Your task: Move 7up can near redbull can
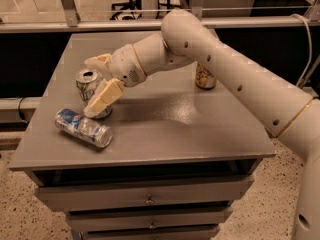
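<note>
The 7up can (88, 84), silvery-white with green marks, stands upright on the grey table (200, 129) at the left. The redbull can (83, 128), blue and silver, lies on its side just in front of it, close to the table's front left edge. My gripper (91, 88) straddles the 7up can. One cream finger (104, 98) slants across the can's front right and the other is behind its top. The fingers look slightly parted from the can, so the gripper is open around it.
An orange-brown can (204, 77) stands at the back right of the table, partly behind my arm (225, 69). Drawers (150, 200) sit under the tabletop. A metal rail (100, 25) runs behind the table.
</note>
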Robot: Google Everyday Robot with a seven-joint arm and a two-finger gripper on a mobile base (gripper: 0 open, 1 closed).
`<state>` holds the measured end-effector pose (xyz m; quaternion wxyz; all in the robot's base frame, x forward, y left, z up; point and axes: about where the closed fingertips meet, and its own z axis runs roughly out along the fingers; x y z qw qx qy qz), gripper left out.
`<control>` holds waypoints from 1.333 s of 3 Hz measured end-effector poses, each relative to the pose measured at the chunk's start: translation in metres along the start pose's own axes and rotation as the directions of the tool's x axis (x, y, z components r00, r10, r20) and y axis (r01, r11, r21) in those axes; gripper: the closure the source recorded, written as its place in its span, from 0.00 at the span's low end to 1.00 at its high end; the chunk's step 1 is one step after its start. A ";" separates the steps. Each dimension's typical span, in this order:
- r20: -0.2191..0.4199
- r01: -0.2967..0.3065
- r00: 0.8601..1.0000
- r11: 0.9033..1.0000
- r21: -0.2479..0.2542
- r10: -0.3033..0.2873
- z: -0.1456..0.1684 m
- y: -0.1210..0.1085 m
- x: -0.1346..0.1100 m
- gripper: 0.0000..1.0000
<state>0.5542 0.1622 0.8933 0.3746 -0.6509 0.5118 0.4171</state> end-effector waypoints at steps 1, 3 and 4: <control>-0.037 0.000 0.999 1.000 0.026 0.001 -0.016 -0.003 0.006 0.00; -0.283 0.060 0.958 0.929 0.366 0.050 -0.162 -0.038 0.030 0.00; -0.356 0.122 0.930 0.832 0.541 0.095 -0.241 -0.054 0.025 0.00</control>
